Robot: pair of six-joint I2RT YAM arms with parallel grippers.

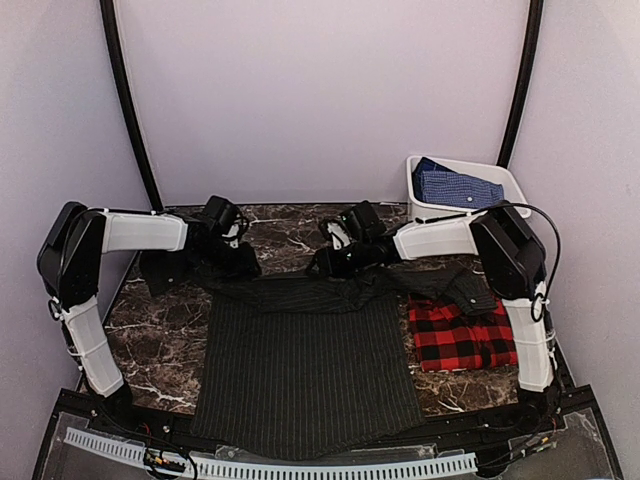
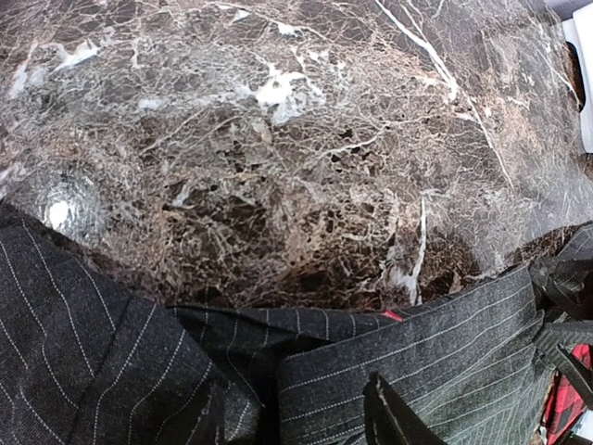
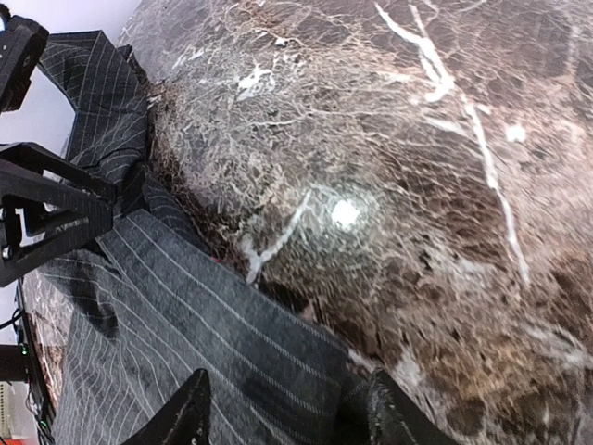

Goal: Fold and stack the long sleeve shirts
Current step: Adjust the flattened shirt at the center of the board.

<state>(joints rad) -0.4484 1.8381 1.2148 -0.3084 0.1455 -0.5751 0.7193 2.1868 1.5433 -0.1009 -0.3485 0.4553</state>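
left gripper (image 2: pixel 306 419) and right gripper (image 3: pixel 283 417) both released, fingers spread over far edge of pinstripe shirt (image 1: pixel 305 370), plaid shirt (image 1: pixel 455 338) alongside.

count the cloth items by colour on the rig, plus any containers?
Charcoal pinstripe shirt, spread on the table: 1
Red-and-black plaid shirt, to its right: 1
Blue checked cloth, in the bin: 1
White bin, back right: 1
Total: 4
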